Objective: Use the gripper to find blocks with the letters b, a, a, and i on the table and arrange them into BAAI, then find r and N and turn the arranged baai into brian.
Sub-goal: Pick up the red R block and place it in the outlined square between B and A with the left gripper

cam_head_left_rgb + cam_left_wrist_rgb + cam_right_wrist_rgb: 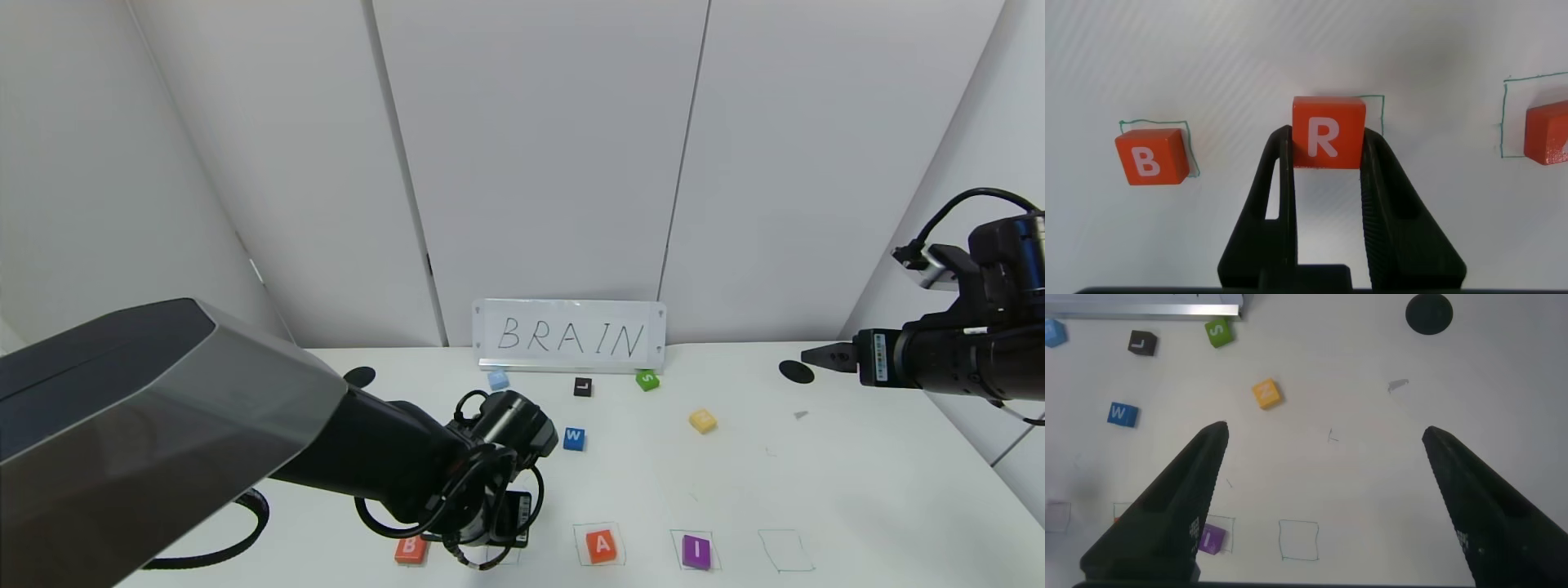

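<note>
Orange R block (1328, 131) clamped in left gripper (1328, 163) jaws over drawn square beside B block (1151, 156); right gripper (1323, 465) jaws wide open, raised above table (857, 490).

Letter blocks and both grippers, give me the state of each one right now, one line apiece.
R block: clamped in the left gripper, above the second outline.
B block: flat on its outline.
A block: inside the third outline.
I block: inside the fourth outline.
Fifth outline: unfilled.
Yellow N block: loose, mid-table.
Right gripper: open, holding nothing, above the table.
</note>
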Tool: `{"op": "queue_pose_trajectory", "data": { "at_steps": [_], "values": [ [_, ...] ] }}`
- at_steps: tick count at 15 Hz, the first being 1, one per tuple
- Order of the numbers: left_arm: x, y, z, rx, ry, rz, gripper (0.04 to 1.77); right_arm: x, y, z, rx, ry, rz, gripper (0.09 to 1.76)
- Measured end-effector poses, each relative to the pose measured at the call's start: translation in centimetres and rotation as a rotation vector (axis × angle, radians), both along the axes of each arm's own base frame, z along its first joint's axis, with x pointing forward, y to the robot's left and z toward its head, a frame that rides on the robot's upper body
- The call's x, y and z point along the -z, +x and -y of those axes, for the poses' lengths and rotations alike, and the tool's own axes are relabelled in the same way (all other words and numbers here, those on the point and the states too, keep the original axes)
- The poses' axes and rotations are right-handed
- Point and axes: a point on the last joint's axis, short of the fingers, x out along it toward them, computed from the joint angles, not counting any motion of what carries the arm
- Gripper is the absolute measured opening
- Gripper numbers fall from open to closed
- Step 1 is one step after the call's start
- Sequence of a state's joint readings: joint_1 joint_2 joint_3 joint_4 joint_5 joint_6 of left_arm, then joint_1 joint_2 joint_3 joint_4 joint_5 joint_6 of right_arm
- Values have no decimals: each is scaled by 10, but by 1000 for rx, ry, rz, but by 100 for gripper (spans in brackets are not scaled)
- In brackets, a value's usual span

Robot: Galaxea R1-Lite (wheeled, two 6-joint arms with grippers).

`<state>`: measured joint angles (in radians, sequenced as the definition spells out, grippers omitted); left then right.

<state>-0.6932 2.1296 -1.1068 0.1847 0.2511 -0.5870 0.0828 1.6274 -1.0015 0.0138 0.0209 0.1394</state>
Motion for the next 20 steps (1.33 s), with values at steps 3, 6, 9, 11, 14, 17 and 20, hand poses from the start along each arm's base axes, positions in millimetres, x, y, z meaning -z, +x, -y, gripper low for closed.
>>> {"op": "queue_pose_trajectory", "data": {
  "at_steps": [3,6,9,11,14,17,20],
  "values": [
    [10,-1,3,8,12,-14,51,0,0,0,1,0,0,171],
    [16,1,5,8,20,-26,51,1,0,0,1,0,-2,171],
    [20,1,7,10,25,-32,51,1,1,0,0,0,-4,171],
    [21,0,9,10,23,-34,51,1,1,0,1,0,-4,171],
    [22,-4,14,16,20,-35,51,1,1,0,1,0,-4,171],
    [22,-7,18,3,8,-35,51,1,1,0,2,0,-3,171],
    [22,-7,18,-1,7,-36,51,1,1,0,3,0,-4,171]
  ]
}}
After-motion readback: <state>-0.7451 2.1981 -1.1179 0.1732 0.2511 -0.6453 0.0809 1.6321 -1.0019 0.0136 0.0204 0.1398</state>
